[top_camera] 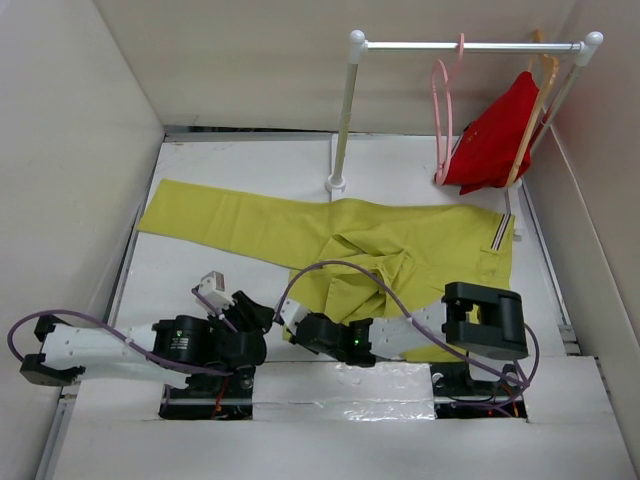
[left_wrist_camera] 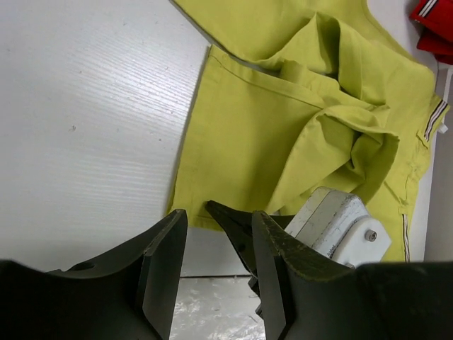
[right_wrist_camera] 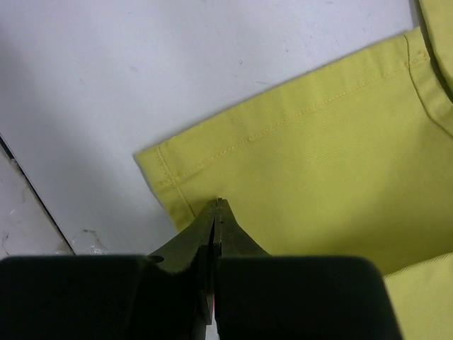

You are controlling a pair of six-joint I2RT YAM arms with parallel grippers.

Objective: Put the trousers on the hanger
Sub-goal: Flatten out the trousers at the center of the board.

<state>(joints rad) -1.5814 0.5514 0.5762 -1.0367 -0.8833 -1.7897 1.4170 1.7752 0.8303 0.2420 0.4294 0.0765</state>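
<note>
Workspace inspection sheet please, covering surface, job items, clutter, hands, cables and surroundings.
Surface: white table, the trousers spread on it.
Job's things: trousers lying flat, one leg folded toward the arms; pink hanger hooked on the rail, bare.
Clutter: red garment on a wooden hanger, same rail.
Hands: left hand open, beside the right; right hand shut at the trouser hem, pinch unconfirmed.
Cables: purple cables, one arching over the trousers.
Surroundings: beige walls.
</note>
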